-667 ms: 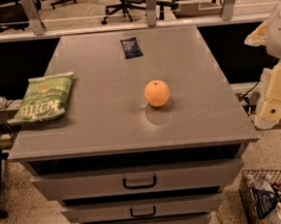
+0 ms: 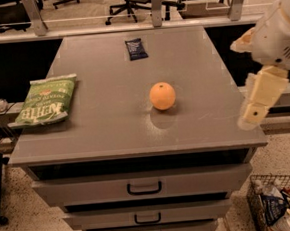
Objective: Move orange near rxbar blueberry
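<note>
The orange (image 2: 162, 96) rests on the grey cabinet top (image 2: 110, 125), a little right of the middle. The rxbar blueberry (image 2: 136, 49), a small dark navy wrapper, lies flat near the far edge, well behind the orange and slightly to its left. My gripper (image 2: 257, 106) hangs from the white arm (image 2: 277, 37) at the right edge of the cabinet top. It is off to the right of the orange, apart from it and holding nothing that I can see.
A green chip bag (image 2: 46, 100) lies at the left edge of the top. Drawers with dark handles (image 2: 144, 188) are below the front edge. A wire basket (image 2: 280, 204) with packets stands on the floor at lower right. Office chairs stand behind a rail.
The arm and gripper have moved a little left, toward the cabinet's right edge. The orange, the bar and the chip bag have not moved.
</note>
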You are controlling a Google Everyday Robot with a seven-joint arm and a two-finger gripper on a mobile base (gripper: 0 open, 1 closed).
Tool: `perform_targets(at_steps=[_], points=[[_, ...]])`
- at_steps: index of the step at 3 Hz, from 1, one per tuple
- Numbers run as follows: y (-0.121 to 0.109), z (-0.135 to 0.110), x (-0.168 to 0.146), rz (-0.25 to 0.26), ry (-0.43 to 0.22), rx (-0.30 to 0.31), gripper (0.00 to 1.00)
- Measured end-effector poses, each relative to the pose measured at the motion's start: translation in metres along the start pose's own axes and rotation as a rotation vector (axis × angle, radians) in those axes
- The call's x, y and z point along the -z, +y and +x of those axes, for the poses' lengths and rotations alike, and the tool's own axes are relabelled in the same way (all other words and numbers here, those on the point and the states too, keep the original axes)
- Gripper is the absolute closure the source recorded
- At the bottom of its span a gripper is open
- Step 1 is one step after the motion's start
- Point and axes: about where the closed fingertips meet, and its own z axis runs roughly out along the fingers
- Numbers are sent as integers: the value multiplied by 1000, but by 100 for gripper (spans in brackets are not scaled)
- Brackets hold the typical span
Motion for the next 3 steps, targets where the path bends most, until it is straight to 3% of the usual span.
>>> perform_targets(at_steps=[2, 3], points=[[-30, -68, -64, 7, -272, 6, 0], [-41, -98, -87, 17, -367, 7, 0]])
